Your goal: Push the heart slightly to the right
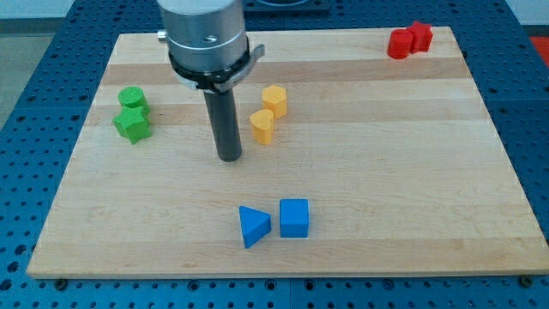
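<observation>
The yellow heart (262, 125) lies on the wooden board (386, 172), just below the yellow hexagon (274, 99). My tip (228, 158) rests on the board to the left of the heart and slightly lower, a short gap away and not touching it. The rod rises from the tip to the silver arm head at the view's top.
A green cylinder (132, 98) and a green star (133, 125) sit at the left. A blue triangle (253, 226) and a blue cube (293, 217) lie near the bottom centre. Two red blocks (408, 40) sit at the top right corner.
</observation>
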You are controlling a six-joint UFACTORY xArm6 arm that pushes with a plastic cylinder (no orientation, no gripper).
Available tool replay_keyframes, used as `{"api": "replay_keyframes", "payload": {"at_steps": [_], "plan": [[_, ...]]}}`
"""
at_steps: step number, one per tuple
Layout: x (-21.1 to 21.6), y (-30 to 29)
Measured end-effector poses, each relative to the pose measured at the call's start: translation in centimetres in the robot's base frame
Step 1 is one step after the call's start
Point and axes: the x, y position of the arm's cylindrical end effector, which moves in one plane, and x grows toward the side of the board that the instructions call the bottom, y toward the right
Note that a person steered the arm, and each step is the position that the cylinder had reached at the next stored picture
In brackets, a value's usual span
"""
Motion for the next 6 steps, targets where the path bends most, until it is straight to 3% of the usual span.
{"api": "replay_keyframes", "payload": {"at_steps": [3, 6], "plan": [[-3.9, -0.3], [-4.1, 3.6]]}}
